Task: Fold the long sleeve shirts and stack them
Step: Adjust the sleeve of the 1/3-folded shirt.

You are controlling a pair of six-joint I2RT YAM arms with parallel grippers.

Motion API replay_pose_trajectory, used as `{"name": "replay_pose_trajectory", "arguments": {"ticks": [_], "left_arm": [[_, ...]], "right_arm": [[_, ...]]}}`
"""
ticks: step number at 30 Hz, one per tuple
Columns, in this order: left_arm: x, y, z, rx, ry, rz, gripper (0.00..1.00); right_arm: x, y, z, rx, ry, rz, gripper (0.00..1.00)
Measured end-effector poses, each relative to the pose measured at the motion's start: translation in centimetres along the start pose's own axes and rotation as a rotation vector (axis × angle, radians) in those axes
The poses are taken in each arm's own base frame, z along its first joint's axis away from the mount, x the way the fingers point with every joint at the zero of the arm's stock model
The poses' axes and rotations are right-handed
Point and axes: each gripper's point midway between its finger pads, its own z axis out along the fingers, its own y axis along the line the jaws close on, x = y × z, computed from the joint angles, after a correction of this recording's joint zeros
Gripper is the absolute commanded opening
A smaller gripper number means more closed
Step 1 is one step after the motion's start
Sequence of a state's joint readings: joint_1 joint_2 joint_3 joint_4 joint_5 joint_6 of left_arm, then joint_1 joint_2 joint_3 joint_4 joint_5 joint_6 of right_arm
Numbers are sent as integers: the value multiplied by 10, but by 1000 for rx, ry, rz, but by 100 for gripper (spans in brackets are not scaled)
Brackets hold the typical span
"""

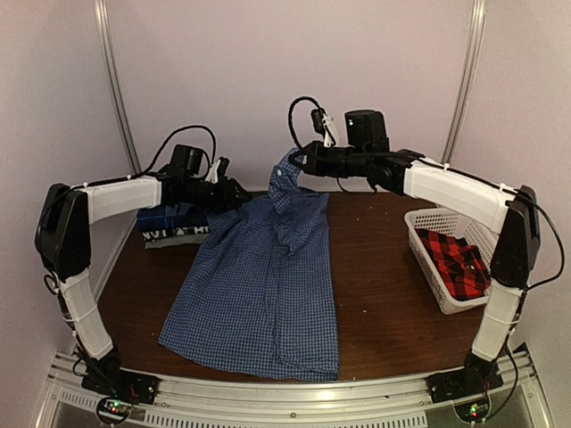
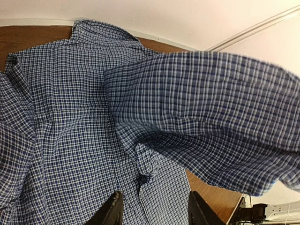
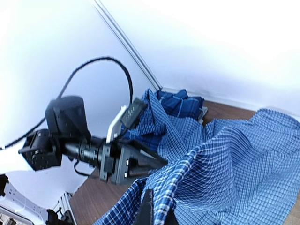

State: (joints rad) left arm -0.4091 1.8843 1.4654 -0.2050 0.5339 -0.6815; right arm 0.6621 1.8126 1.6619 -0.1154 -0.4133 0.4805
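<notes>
A blue-and-white fine-check shirt [image 1: 259, 294] lies spread over the middle of the table. One of its sleeves is lifted off the wood. My right gripper [image 1: 299, 160] is shut on that raised cloth, and the right wrist view shows the fold pinched between its fingers [image 3: 157, 215]. My left gripper [image 1: 243, 194] hovers at the shirt's far left shoulder. Its jaws [image 2: 154, 213] are open, with nothing between them. A darker blue plaid shirt [image 1: 169, 218] lies folded at the far left. A red-and-black plaid shirt [image 1: 453, 259] sits in the basket.
A white slatted basket [image 1: 426, 267] stands at the right side of the brown table [image 1: 375, 267]. Walls close in behind and on both sides, with metal rails in the corners. The arm bases sit along the near edge.
</notes>
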Motion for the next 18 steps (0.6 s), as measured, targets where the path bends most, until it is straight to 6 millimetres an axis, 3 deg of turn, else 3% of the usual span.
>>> {"name": "replay_pose_trajectory", "arguments": {"ticks": [5, 10, 14, 18], "left_arm": [[21, 2, -9, 5, -1, -10, 48], [57, 25, 1, -17, 56, -71, 49], [58, 35, 10, -24, 55, -87, 51], [47, 49, 21, -43, 43, -116, 53]], "right_arm": [[-33, 4, 34, -45, -59, -15, 0], [-40, -4, 68, -93, -67, -11, 0], [-32, 1, 77, -155, -41, -6, 0], [-30, 20, 74, -214, -33, -32, 0]]}}
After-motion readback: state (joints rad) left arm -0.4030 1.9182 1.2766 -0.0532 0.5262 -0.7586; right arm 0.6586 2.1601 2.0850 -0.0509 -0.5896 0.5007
